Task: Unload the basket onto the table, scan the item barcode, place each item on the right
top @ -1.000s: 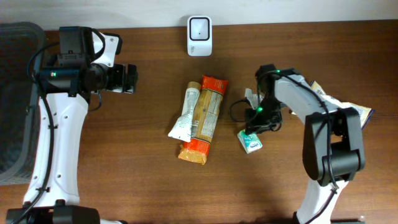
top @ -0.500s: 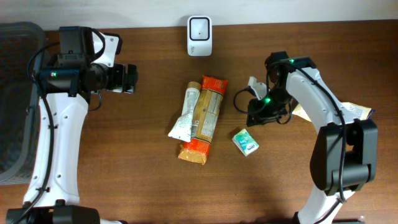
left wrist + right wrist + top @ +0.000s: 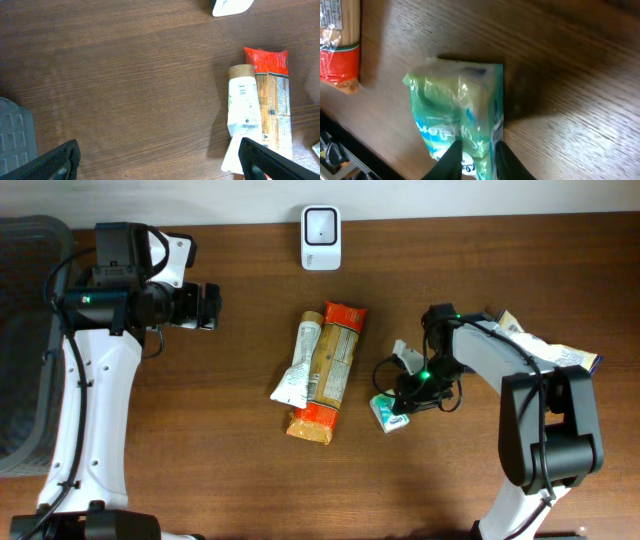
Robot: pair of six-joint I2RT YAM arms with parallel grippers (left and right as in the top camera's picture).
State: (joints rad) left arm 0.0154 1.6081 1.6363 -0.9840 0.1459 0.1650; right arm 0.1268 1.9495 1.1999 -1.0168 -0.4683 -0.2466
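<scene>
The item, a small green and white packet (image 3: 386, 414), lies on the wooden table right of centre. My right gripper (image 3: 405, 400) is down on it. In the right wrist view the two black fingers (image 3: 451, 159) pinch the packet (image 3: 455, 115) at its near end, shut on it. The white scanner (image 3: 321, 224) stands at the table's back edge, also in the left wrist view as the scanner (image 3: 230, 6). My left gripper (image 3: 208, 307) hovers at the far left, open and holding nothing, the left gripper (image 3: 160, 162) over bare wood.
A white tube (image 3: 298, 360) and an orange snack package (image 3: 330, 365) lie side by side mid-table. More packaged items (image 3: 565, 358) sit at the right edge under the right arm. A dark basket (image 3: 20, 340) stands at the far left.
Half a second ago the right gripper had lifted up and right, off the packet. It has now come back down and closed on it; the packet sits slightly further left. Left arm unmoved.
</scene>
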